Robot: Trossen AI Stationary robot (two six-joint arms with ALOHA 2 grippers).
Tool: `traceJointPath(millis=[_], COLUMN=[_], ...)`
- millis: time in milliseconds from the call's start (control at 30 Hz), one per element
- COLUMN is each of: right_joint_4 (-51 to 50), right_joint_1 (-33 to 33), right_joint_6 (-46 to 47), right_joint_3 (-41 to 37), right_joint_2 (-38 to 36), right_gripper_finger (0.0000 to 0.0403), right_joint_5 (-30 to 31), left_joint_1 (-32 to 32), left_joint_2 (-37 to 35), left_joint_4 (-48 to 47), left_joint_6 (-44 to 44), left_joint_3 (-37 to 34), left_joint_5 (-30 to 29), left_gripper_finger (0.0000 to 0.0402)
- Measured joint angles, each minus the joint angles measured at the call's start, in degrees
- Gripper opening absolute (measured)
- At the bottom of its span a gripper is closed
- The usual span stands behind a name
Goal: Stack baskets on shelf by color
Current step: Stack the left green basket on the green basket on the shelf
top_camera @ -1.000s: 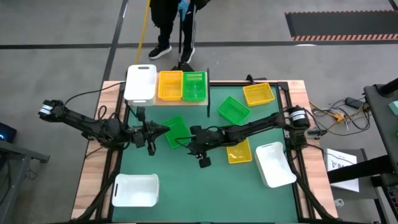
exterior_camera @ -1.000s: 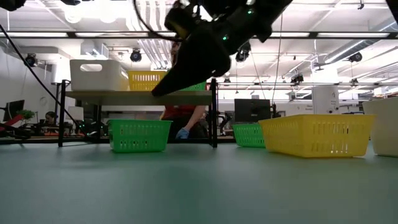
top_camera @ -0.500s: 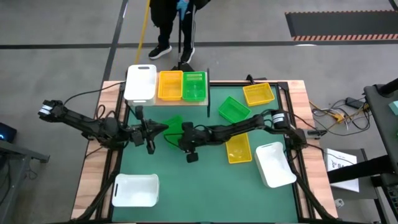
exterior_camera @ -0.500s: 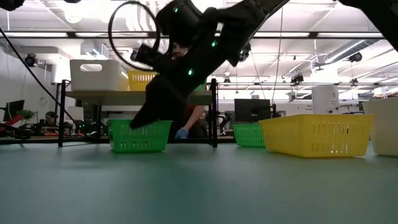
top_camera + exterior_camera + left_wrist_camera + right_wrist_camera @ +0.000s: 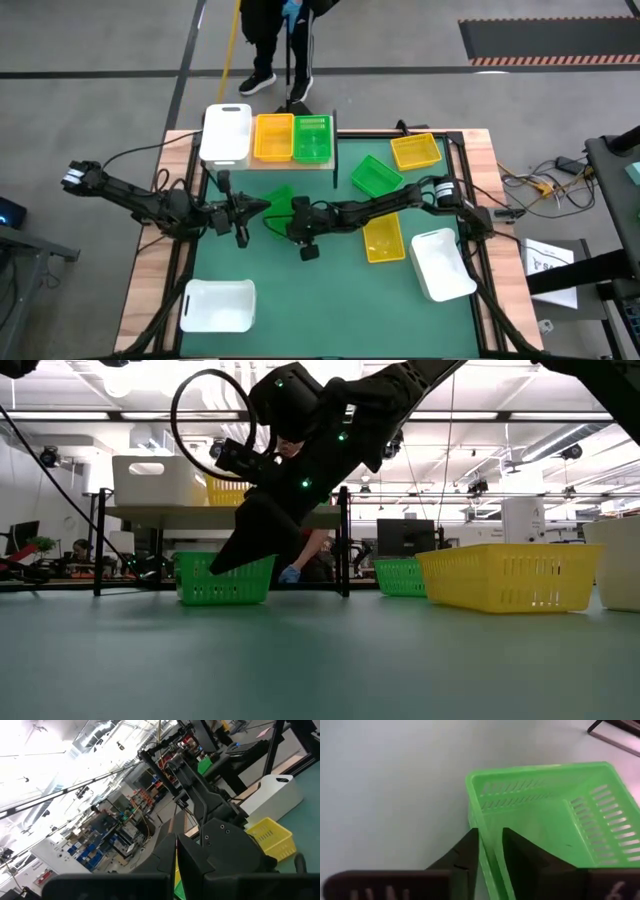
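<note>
A green slotted basket (image 5: 281, 196) (image 5: 225, 578) (image 5: 545, 815) rests on its base on the green mat, in front of the shelf (image 5: 290, 165). My right gripper (image 5: 284, 216) (image 5: 491, 851) reaches across from the right and is closing on the basket's near wall. My left gripper (image 5: 262, 206) (image 5: 176, 865) is shut and empty, just left of that basket. On the shelf stand a white (image 5: 225, 133), a yellow (image 5: 273, 137) and a green basket (image 5: 312, 138). My right gripper straddles the green basket's side wall near a corner (image 5: 489, 840), with one finger (image 5: 520, 857) inside the basket and one (image 5: 467, 855) outside. The fingers slant down from the table's right side. The basket stands upright on the mat.
On the mat lie another green basket (image 5: 376, 176), two yellow ones (image 5: 415, 151) (image 5: 384, 240) and two white ones (image 5: 440, 262) (image 5: 217, 304). A person (image 5: 275, 30) stands behind the shelf. The shelf's black posts (image 5: 345, 540) stand close behind the straddled basket.
My right gripper has gone toward the table's left edge and down to the green basket, tipping its fingers downward, until they straddle the basket's wall. The basket has stayed on the mat.
</note>
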Motion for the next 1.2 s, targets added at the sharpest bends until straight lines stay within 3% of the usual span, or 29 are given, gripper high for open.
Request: traceJointPath(millis=[200,533,1200], right_joint_4=[-0.84,-8.55,-30.07], right_joint_1=[0.15,2.09,6.95], right_joint_6=[-0.69,-1.28,4.36], right_joint_3=[0.0,0.22,0.2], right_joint_2=[-0.02,-4.28,-24.2], right_gripper_finger=[0.0014,0.0011,0.0009], right_joint_5=[-2.79,-2.81,-2.7], left_joint_1=[0.0,0.0,-0.02], left_joint_2=[0.07,0.07,0.07], left_joint_4=[0.0,0.0,0.0], left_joint_6=[0.0,0.02,0.02], left_joint_3=[0.0,-0.04,-0.07], left_joint_5=[0.01,0.01,0.05], left_gripper_finger=[0.0,0.0,0.0])
